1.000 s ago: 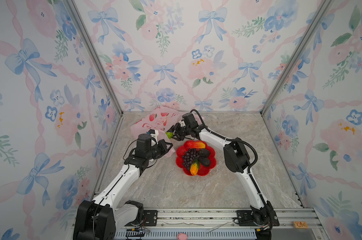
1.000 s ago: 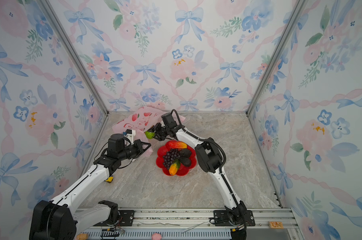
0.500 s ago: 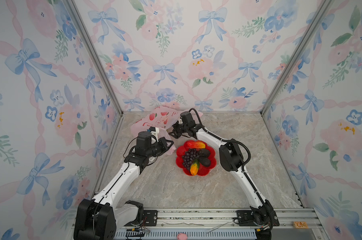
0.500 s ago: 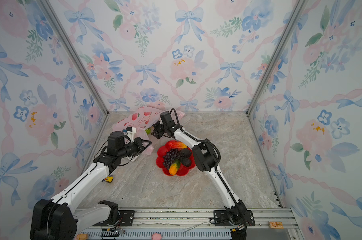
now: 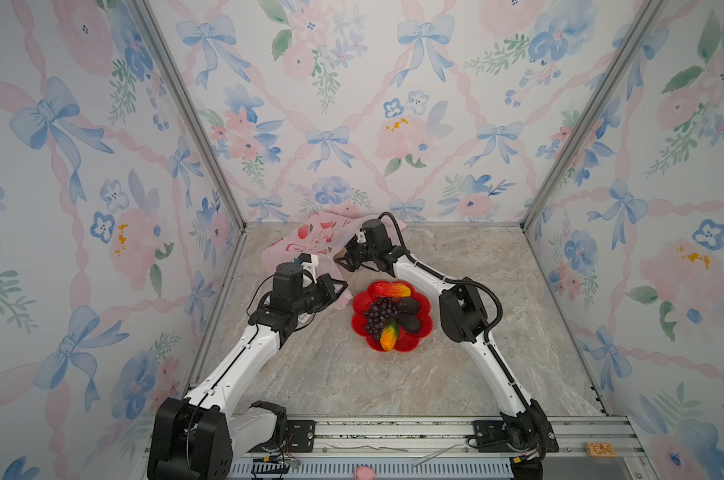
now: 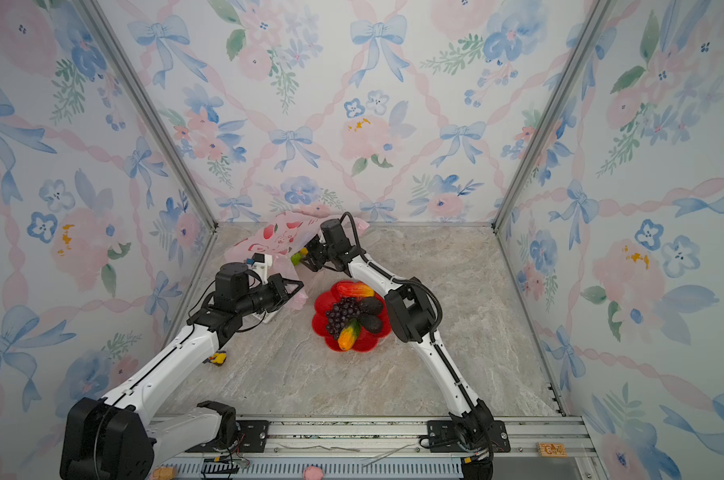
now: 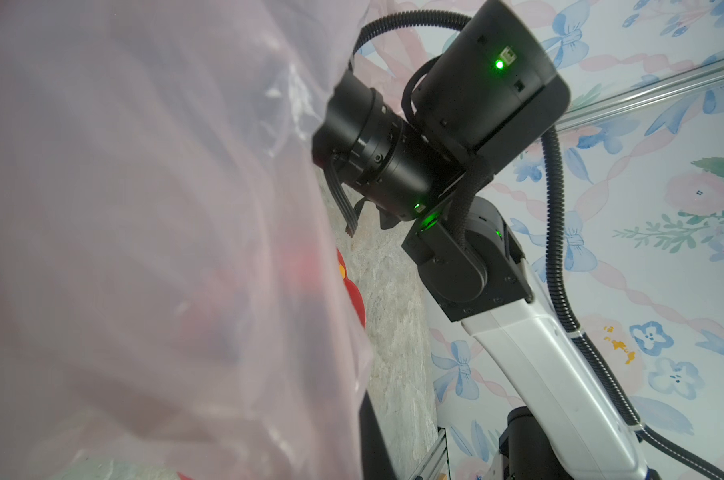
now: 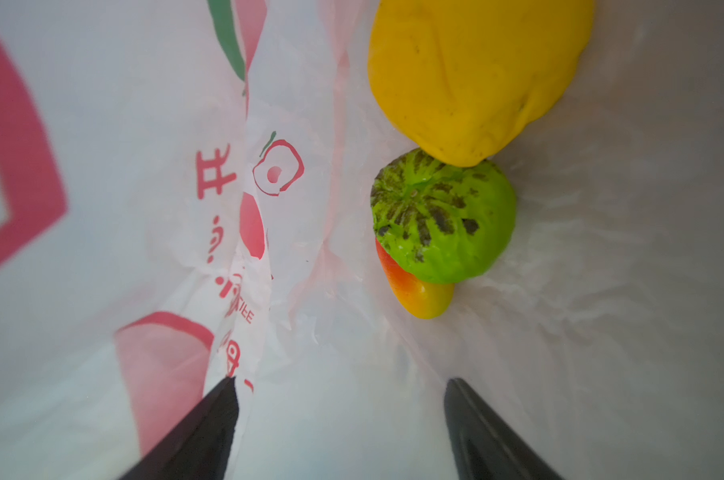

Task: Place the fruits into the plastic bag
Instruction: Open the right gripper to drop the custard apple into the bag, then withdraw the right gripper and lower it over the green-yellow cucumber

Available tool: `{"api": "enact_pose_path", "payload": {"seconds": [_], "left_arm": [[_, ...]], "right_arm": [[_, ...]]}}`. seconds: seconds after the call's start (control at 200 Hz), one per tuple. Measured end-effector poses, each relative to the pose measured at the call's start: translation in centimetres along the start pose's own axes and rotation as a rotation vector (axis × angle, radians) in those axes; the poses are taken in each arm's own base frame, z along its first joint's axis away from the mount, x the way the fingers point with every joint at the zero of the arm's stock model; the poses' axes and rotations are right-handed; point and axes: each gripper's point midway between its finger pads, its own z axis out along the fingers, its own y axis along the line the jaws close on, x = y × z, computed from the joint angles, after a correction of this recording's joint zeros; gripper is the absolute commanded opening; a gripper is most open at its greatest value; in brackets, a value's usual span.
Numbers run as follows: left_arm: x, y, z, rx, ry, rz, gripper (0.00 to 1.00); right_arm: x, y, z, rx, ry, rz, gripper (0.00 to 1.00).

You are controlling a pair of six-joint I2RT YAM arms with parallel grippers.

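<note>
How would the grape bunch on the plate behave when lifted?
Its many small glossy beads probably make the grape bunch slippery and uneven to pinch. Lying flat on the red plate, it seems unlikely to roll.

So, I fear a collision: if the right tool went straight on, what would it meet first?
Likely the green fruit inside the plastic bag, or the film beside it; depth is unclear.

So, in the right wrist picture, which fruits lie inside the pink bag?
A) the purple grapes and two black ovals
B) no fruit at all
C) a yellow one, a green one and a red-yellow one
C: inside the plastic bag that view shows the yellow fruit, the green fruit and a red-yellow mango partly behind it, while the grape bunch lies on the red plate.
</note>
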Motion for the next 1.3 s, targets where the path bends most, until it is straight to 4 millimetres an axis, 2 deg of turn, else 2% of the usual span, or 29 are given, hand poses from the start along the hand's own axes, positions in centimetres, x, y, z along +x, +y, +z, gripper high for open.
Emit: {"api": "enact_pose_path", "payload": {"seconds": [0.125, 0.25, 0.455, 0.49, 0.51, 0.53, 0.625, 1.03, 1.155, 1.3], "left_arm": [[-0.2, -0.2, 0.0, 0.012, -0.01, -0.003, 0.0], [0.1, 0.4, 0.1, 0.004, -0.007, -0.014, 0.0], [0.3, 0.8, 0.2, 0.001, -0.006, -0.02, 0.0], [0.4, 0.8, 0.2, 0.0, -0.006, -0.021, 0.0], [0.4, 0.8, 0.2, 0.0, -0.005, -0.021, 0.0], [0.4, 0.8, 0.2, 0.0, -0.005, -0.022, 0.0], [0.5, 1.0, 0.3, -0.002, -0.004, -0.024, 0.0], [0.7, 1.5, 0.3, -0.011, -0.003, -0.03, 0.0], [1.0, 2.0, 0.3, -0.023, -0.001, -0.036, 0.0], [1.5, 2.7, 0.3, -0.034, 0.006, -0.043, 0.0]], "right_arm": [[0.2, -0.9, -1.0, 0.041, 0.016, -0.009, 0.81], [0.6, -0.6, -3.2, 0.085, 0.029, -0.042, 0.81], [1.7, 2.2, -8.4, 0.121, 0.034, -0.157, 0.85], [1.9, 2.6, -9.3, 0.129, 0.035, -0.174, 0.9], [2.0, 2.8, -9.9, 0.135, 0.035, -0.184, 0.99], [2.1, 3.0, -10.3, 0.138, 0.036, -0.2, 0.96], [2.7, 3.1, -12.9, 0.185, 0.035, -0.242, 0.96], [7.0, -2.0, -23.4, 0.589, 0.128, -0.409, 0.96], [9.6, -4.5, -25.8, 0.713, 0.229, -0.436, 0.97], [13.8, -7.9, -27.0, 0.853, 0.378, -0.457, 0.97]]}}
